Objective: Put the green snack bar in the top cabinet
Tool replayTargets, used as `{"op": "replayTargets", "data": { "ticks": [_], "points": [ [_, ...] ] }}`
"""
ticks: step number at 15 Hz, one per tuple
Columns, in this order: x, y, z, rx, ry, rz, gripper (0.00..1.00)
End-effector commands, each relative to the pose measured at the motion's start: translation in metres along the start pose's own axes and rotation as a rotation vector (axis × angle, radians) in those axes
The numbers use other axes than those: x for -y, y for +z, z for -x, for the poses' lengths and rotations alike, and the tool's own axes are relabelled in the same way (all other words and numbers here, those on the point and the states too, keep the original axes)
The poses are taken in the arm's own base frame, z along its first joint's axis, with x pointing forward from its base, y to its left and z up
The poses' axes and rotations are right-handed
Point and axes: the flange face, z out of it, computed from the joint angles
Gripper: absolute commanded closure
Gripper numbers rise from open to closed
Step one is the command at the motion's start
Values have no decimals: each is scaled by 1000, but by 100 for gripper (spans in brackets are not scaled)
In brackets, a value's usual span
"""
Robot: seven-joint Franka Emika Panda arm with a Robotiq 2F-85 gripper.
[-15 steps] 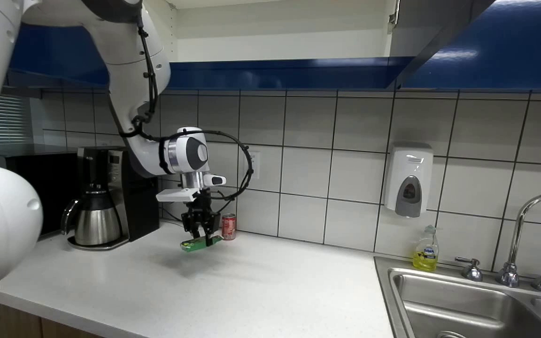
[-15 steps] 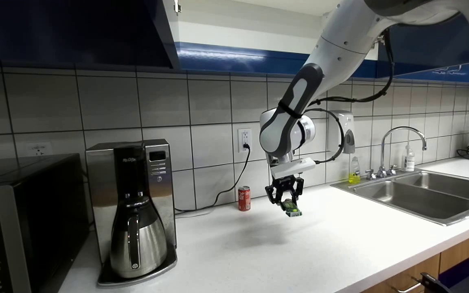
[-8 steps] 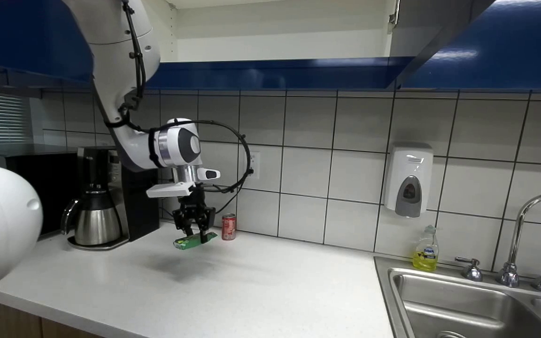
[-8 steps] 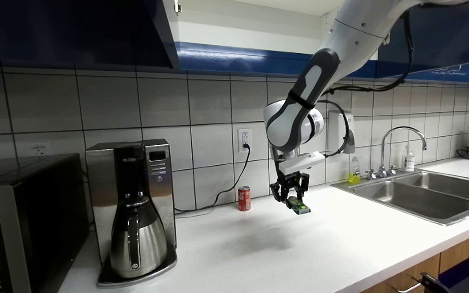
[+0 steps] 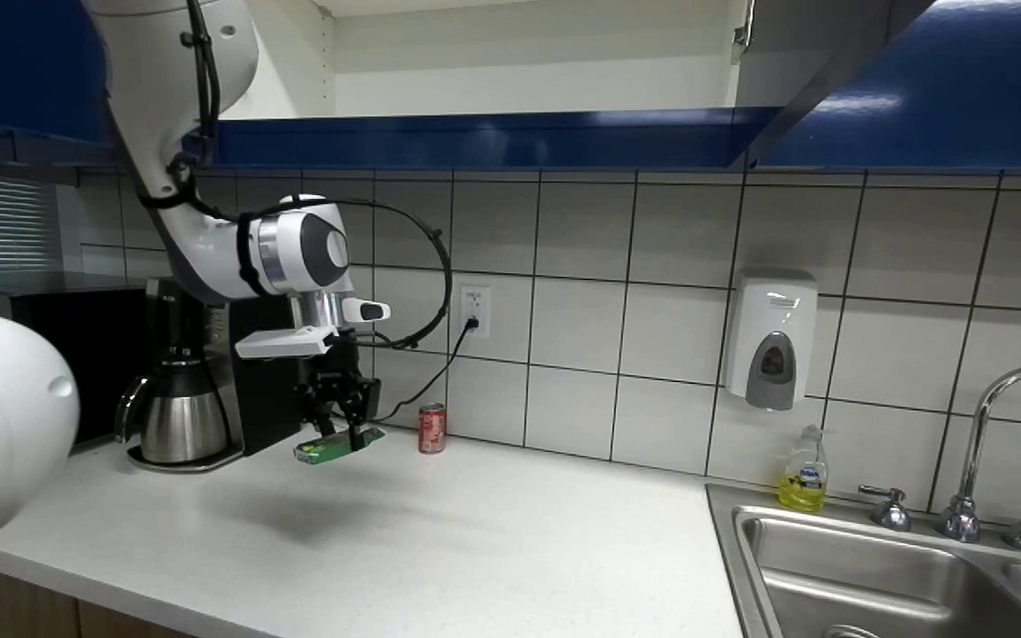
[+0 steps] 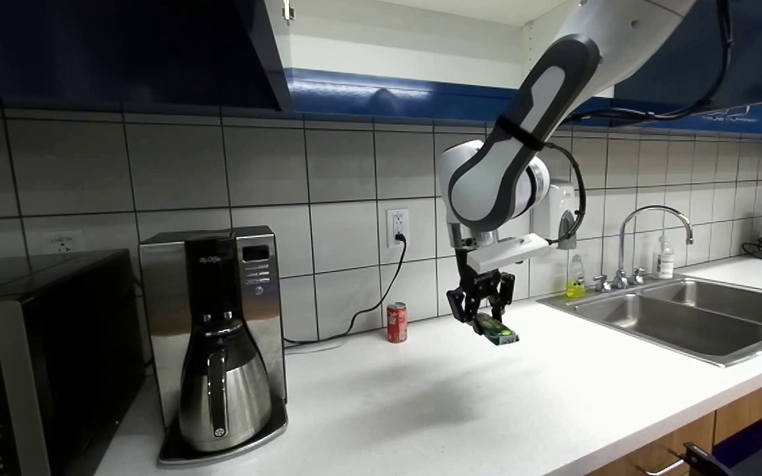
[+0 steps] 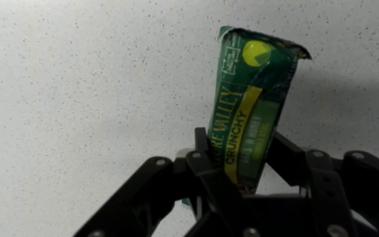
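The green snack bar (image 5: 323, 449) is held over the white counter; it also shows in an exterior view (image 6: 501, 332) and in the wrist view (image 7: 252, 98). My gripper (image 5: 341, 431) is shut on it, also seen in an exterior view (image 6: 487, 318). In the wrist view the fingers (image 7: 240, 148) press its two long sides; part of its near end is hidden behind the gripper. The bar is off the counter, with a shadow below. The top cabinet (image 5: 528, 66) is open above, with pale interior and blue lower edge, also visible in an exterior view (image 6: 407, 46). The gripper is well below it.
A red can (image 5: 432, 429) stands by the tiled wall near a plugged-in cable (image 6: 381, 297). A coffee maker (image 6: 212, 344) and a microwave (image 6: 43, 357) stand on the counter. A soap dispenser (image 5: 773, 341) hangs above the sink side (image 5: 728, 549). A raised cabinet door (image 5: 918, 106) sticks out.
The gripper has carried the bar away from the red can: leftward and slightly up in an exterior view, rightward and slightly up in an exterior view. The forearm has also shifted. The grip stays shut.
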Motion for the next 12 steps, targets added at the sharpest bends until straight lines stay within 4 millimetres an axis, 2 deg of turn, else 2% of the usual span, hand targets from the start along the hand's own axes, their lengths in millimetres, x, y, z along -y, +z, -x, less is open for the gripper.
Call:
{"op": "replayTargets", "data": {
  "ticks": [1,6,12],
  "points": [
    [-3,-26,36,-29,1,-2,79],
    [0,-67,62,-86,-6,2,79],
    [2,-139,73,-177,15,18,79]
  ]
}}
